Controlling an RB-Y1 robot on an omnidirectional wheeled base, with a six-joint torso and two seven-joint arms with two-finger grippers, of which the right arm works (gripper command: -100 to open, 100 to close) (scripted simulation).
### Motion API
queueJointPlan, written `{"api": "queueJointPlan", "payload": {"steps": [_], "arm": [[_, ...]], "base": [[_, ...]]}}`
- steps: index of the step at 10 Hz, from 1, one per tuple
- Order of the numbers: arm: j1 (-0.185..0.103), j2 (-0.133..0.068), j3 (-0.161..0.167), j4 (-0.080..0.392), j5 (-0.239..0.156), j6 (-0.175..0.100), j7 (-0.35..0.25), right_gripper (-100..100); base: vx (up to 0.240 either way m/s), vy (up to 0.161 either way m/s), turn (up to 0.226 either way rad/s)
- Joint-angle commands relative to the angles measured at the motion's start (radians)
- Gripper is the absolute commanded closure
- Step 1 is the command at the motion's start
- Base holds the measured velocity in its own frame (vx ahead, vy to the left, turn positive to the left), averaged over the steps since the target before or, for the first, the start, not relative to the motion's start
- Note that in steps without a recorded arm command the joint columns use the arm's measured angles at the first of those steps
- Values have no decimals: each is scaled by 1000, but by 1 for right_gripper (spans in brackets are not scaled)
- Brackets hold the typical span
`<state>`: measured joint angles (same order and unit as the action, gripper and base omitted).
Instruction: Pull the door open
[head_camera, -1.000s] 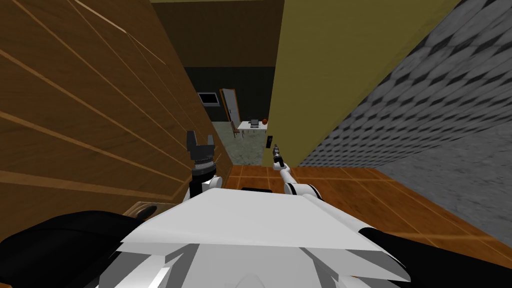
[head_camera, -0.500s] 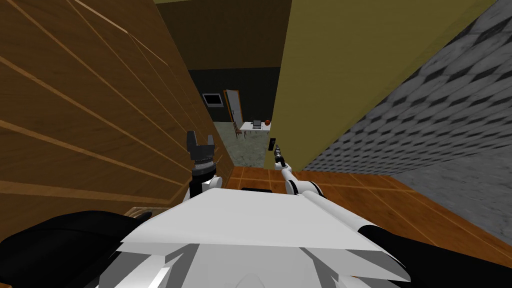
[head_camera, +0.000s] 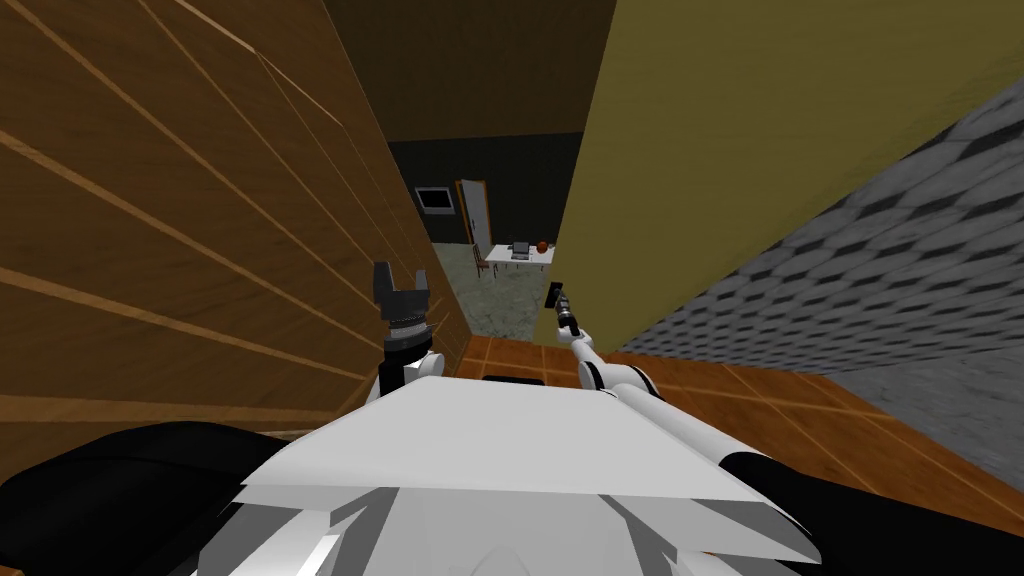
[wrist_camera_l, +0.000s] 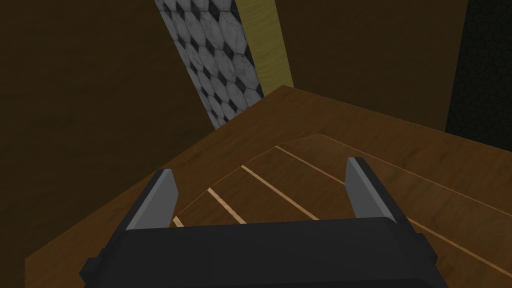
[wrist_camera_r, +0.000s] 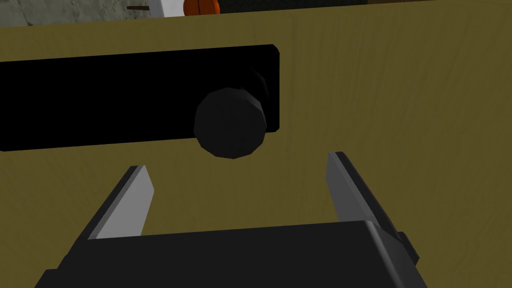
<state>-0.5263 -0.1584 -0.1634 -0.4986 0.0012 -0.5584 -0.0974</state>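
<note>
right gripper (wrist_camera_r: 239, 164) fingers spread wide, gripping nothing; dark knob (wrist_camera_r: 230, 122) sits just ahead, centred between them, on the olive door (wrist_camera_r: 390, 100) near its free edge (floor (wrist_camera_r: 50, 10) beyond). left gripper (wrist_camera_l: 262, 167) spread too.

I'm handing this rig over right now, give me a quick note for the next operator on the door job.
Right gripper: open, aimed at the dark knob on the black plate of the olive door; the knob sits just ahead of it, not gripped.
Left gripper: open, idle beside the brown panelled wall.
Done: lined up on the knob; the head view shows a gap past the door's edge, so it looks ajar.
Left: move in, shut on the knob, pull.
</note>
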Motion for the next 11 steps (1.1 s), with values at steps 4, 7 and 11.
{"api": "queueJointPlan", "payload": {"steps": [4, 7, 11], "arm": [[36, -59, -3, -34, -8, 10, -46, -100], [42, -78, -7, -28, -12, 3, -58, -100], [42, -78, -7, -28, -12, 3, -58, 100]], "base": [[98, 23, 81], [133, 44, 98], [-18, -7, 0]]}}
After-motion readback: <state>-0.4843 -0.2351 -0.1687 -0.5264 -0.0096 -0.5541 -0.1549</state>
